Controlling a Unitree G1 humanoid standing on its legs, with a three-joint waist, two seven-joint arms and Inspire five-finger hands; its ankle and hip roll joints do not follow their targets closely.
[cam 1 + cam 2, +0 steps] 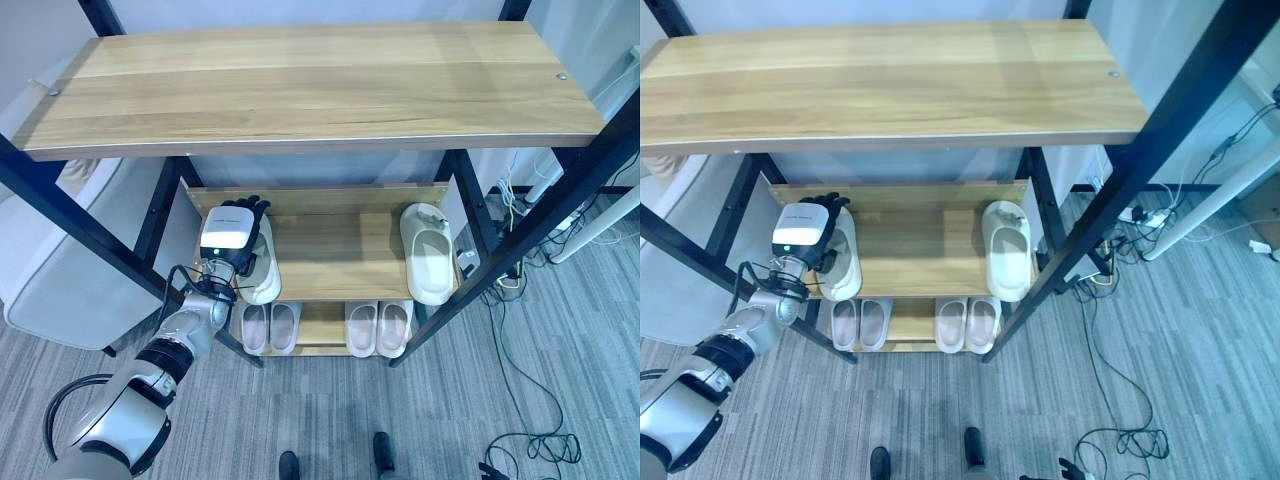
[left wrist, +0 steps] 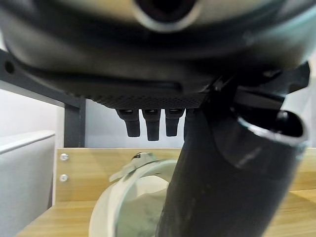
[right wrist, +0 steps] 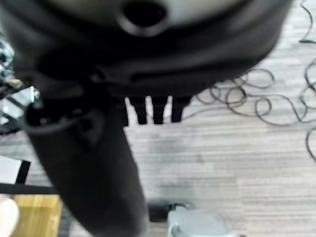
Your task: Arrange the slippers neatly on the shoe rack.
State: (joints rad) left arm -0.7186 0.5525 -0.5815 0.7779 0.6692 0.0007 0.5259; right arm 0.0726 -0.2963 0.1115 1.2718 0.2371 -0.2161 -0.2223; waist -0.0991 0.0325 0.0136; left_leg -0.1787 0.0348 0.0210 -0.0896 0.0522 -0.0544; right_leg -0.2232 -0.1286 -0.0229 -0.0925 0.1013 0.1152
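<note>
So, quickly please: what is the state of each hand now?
Left hand: open, fingers straight, above the slipper on the middle shelf, gripping nothing.
Right hand: open, holding nothing, above the floor.

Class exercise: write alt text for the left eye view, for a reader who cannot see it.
The robot's left hand hovers over a white slipper at the left end of a shoe rack's middle shelf, with a second slipper at the right end. Two more pairs sit on the bottom shelf, and the wooden top shelf is bare.
</note>
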